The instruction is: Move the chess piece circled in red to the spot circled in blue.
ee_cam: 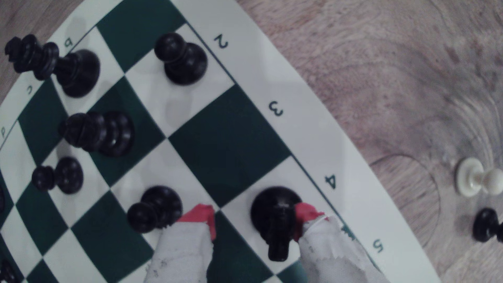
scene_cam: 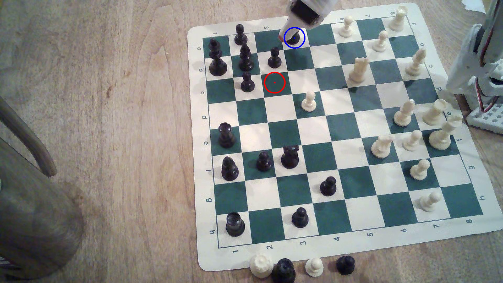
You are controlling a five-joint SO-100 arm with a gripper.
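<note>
The black knight [scene_cam: 295, 40] stands upright on the cream square with the blue ring [scene_cam: 303, 45], at the board's far edge by column 4. My gripper [scene_cam: 288, 36] reaches down over it from above. In the wrist view the knight [ee_cam: 275, 215] sits between my red-tipped fingers [ee_cam: 200, 216] on its cream square [ee_cam: 272, 177]. One finger rests right beside the piece and the other stands well apart from it, so the gripper [ee_cam: 253, 215] is open. The red-ringed dark green square [scene_cam: 274, 82] holds no piece.
A black pawn [scene_cam: 274, 58] [ee_cam: 155, 208] stands one square from the knight, close to my free finger. More black pieces [scene_cam: 245, 58] crowd the exterior view's far left corner. Cream pieces [scene_cam: 358, 69] fill the right. The arm's base [scene_cam: 479, 68] is at the right edge.
</note>
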